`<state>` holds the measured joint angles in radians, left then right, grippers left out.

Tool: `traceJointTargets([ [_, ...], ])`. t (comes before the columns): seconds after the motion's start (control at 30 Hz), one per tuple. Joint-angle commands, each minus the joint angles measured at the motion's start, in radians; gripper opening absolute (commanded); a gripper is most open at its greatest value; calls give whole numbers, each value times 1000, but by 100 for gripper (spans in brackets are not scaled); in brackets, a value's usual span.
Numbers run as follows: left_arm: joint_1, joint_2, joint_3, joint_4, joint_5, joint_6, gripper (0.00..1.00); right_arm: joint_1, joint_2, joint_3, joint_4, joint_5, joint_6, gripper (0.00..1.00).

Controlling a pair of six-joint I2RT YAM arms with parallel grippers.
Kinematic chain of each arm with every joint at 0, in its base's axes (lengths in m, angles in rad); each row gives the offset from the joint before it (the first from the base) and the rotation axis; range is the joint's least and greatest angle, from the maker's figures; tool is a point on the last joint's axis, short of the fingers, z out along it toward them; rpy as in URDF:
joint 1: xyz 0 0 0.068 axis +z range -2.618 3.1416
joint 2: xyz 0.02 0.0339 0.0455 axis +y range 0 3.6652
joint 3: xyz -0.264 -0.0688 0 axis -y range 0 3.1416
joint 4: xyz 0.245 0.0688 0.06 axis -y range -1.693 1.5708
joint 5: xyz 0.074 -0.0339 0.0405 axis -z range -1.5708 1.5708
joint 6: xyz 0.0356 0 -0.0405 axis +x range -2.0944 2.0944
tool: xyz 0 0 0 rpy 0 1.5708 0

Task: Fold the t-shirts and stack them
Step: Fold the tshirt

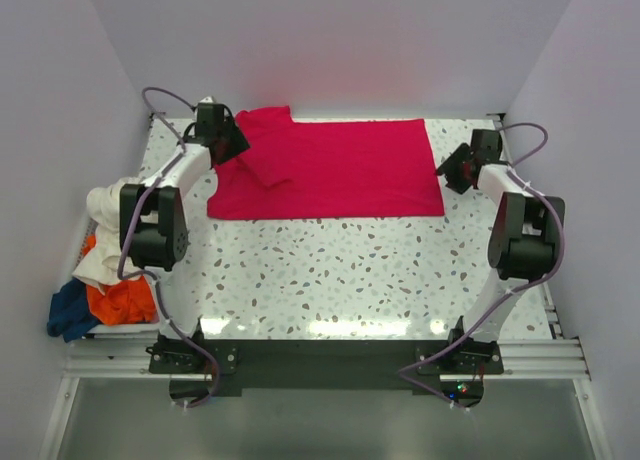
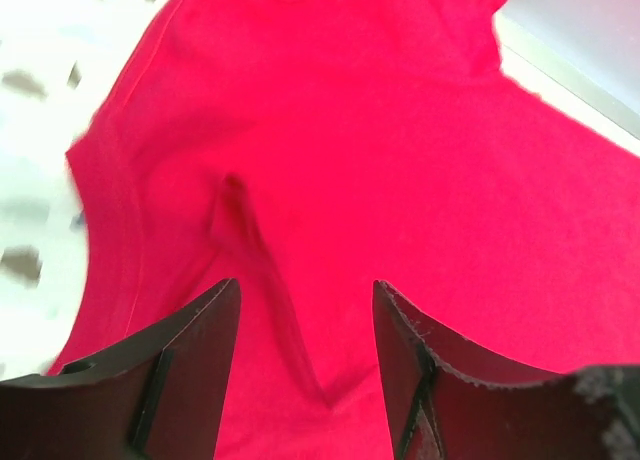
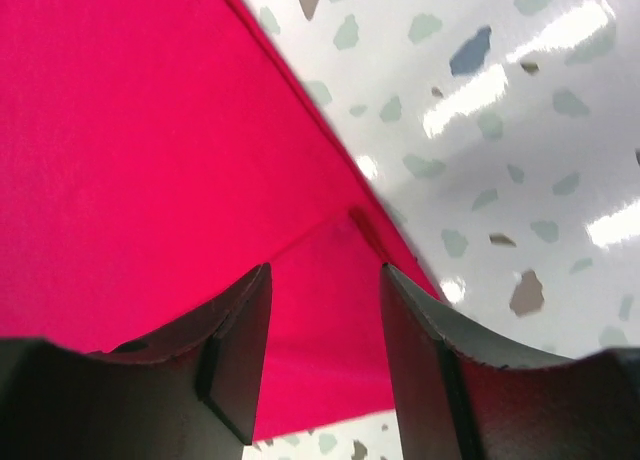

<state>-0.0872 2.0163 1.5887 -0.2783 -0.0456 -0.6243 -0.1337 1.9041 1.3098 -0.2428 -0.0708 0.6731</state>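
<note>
The crimson red t-shirt [image 1: 335, 170] lies spread flat at the far middle of the table, one sleeve folded in over its left part. My left gripper [image 1: 232, 145] is open just above that folded sleeve; the left wrist view shows red cloth [image 2: 330, 160] with a crease between the parted fingers [image 2: 190, 360]. My right gripper [image 1: 450, 168] is open over the shirt's right edge; the right wrist view shows the hem corner [image 3: 330, 280] between its fingers [image 3: 240, 350]. The cream white [image 1: 105, 230], orange [image 1: 120, 298] and dark blue [image 1: 70, 312] t-shirts lie heaped at the table's left edge.
The speckled white table [image 1: 350, 280] lies in front of the red shirt. Lilac walls [image 1: 330, 40] close in the back and both sides. A metal rail [image 1: 330, 355] carries both arm bases at the near edge.
</note>
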Motion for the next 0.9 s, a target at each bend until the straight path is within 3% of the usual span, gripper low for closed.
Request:
traceJointTargets([
  [0.0,7,-161,-119,24,-51,-87,60,9,-129,-67,-18,14,-10,51],
  [0.13,3,-313,-359,76,-68,-150,58,35,-213,-167,5,23,-12,49],
  [0.23,-2,-343,-456,122,-57,-172,55,72,-232,-207,11,52,-18,47],
  [0.53,-2,-300,-536,153,-79,-218,50,125,-175,-210,23,68,5,46],
  [0.87,3,-220,-549,8,-230,-305,40,126,-80,-218,-3,111,17,43],
])
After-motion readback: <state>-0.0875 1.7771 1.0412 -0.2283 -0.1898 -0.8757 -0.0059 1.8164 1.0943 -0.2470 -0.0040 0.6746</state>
